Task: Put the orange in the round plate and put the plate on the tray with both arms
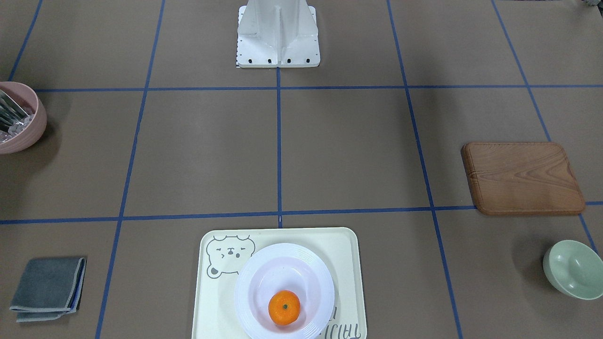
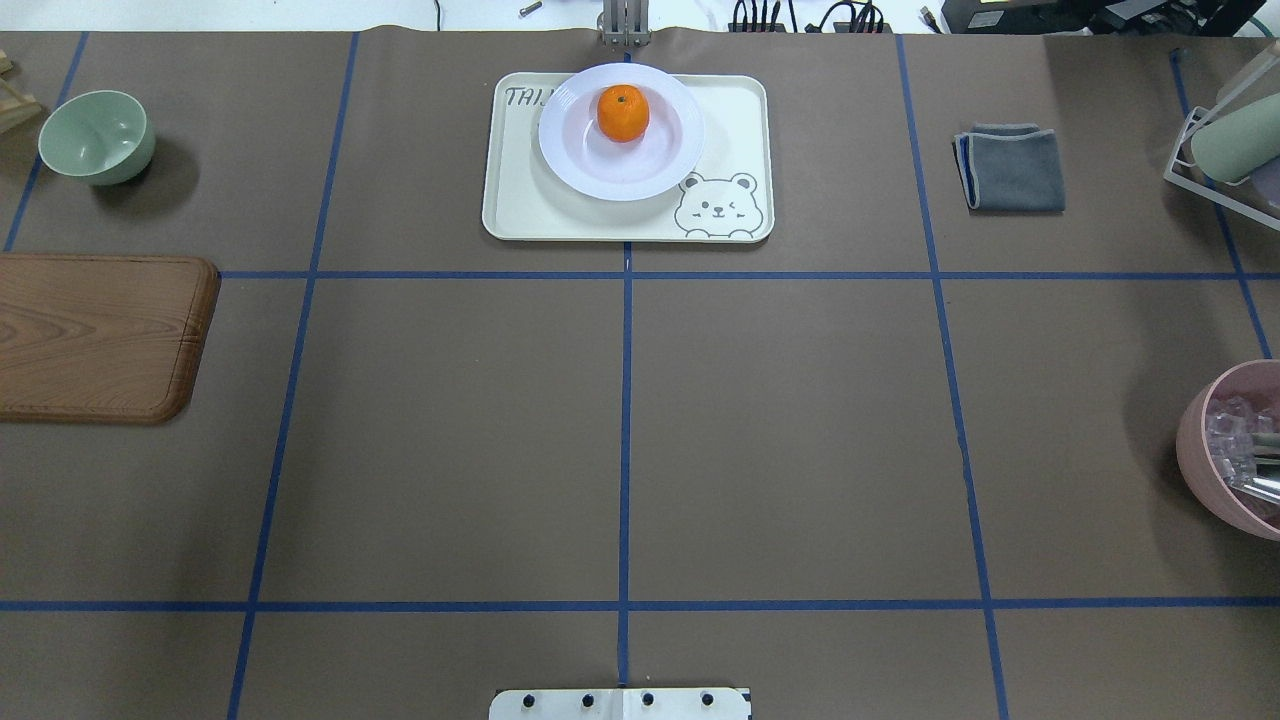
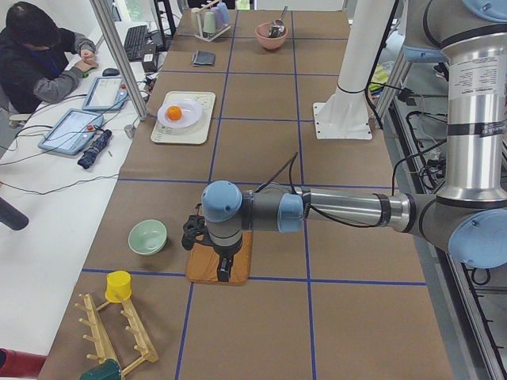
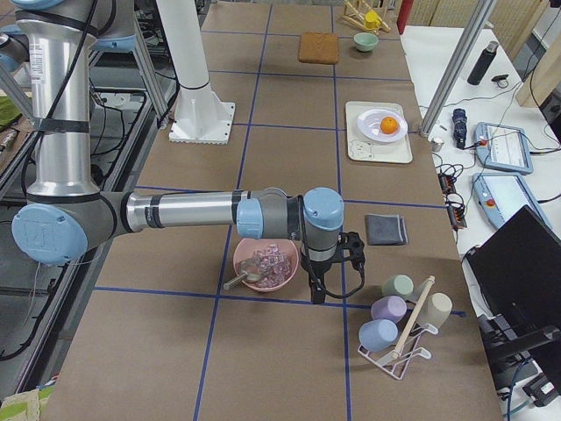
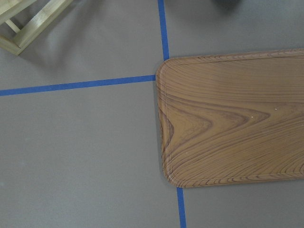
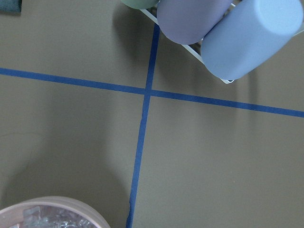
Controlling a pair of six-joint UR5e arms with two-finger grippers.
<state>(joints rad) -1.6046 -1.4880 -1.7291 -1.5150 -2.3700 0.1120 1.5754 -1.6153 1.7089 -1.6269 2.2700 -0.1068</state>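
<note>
The orange (image 2: 623,112) lies inside the round plate (image 2: 600,170), off-centre toward the table's far edge. The plate rests on the tray (image 2: 520,212) at the far middle of the table, and covers part of the tray's lettering; the front-facing view shows the same orange (image 1: 284,307), plate (image 1: 264,278) and tray (image 1: 346,254). Only the side views show the grippers. The left gripper (image 3: 225,269) hangs over the wooden board, far from the tray. Beside the pink bowl hangs the right gripper (image 4: 316,288). I cannot tell whether either is open or shut.
A wooden board (image 2: 90,335) and a mint-green bowl (image 2: 97,135) sit on the robot's left. A grey cloth (image 2: 1012,167), a pink bowl (image 2: 1235,450) and a cup rack (image 4: 399,316) sit on its right. A person (image 3: 36,55) sits at a side desk.
</note>
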